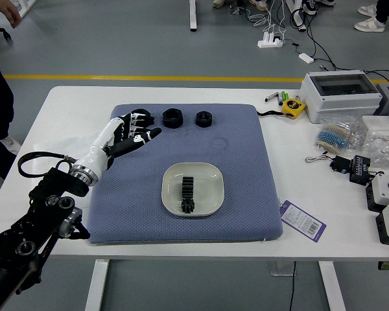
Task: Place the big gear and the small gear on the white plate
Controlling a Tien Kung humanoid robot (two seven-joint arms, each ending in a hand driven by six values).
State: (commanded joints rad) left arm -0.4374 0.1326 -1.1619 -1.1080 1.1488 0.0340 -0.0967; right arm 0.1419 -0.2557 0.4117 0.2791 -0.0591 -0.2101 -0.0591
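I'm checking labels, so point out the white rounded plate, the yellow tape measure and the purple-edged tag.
White rounded plate point(209, 187), head view, bare inner surface.
Yellow tape measure point(294, 107), head view, middle of its case.
Purple-edged tag point(303, 221), head view, middle of its printed face.

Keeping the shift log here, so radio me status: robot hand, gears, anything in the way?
Left robot hand open, empty; right out of view. Big gear, small gear both on plate. Hand off to plate's left, not blocking it.
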